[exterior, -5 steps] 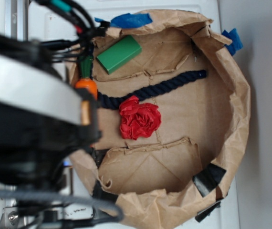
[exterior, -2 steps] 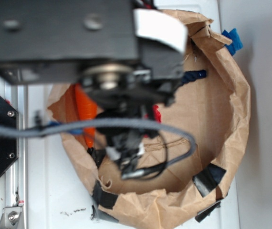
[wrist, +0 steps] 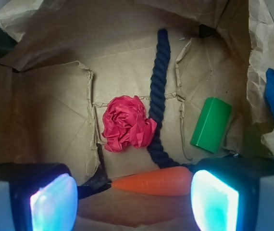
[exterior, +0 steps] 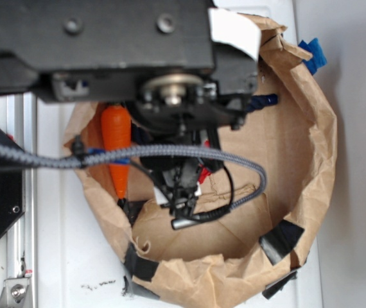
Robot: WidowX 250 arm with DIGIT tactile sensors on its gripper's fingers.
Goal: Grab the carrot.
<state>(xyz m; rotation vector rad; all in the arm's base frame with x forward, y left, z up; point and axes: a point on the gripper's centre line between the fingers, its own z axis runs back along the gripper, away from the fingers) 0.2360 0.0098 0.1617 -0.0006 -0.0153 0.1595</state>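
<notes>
The tool point(wrist: 134, 199) hangs over the brown paper tray point(wrist: 41, 120) with its 2 glowing fingers point(wrist: 53, 204) spread wide at the bottom corners of the wrist view. Nothing is between them but air; they hold nothing and appear to touch nothing.

The carrot point(wrist: 154, 182) lies in the gap between the 2 fingers, low in the wrist view and nearer the finger on the picture's right, which hides its thick end. Its long axis runs across the wrist picture, from one finger toward the other, with the pointed tip aimed at the finger on the picture's left. Judged from this, the fingers would close along the carrot's length rather than across it, so a turn of the wrist looks needed before the tool descends. In the exterior view the carrot point(exterior: 117, 149) shows beside the arm, against the tray's wall, tip toward the bottom of the picture.

Outward from the carrot, the dark blue rope point(wrist: 158, 96) meets its upper side near the thick end, probably touching, and runs away up the middle of the tray. The red paper flower point(wrist: 126, 122) sits just beyond the carrot, pressed against the rope. The green block point(wrist: 210, 125) lies past the rope, near the carrot's thick end but apart from it.
</notes>
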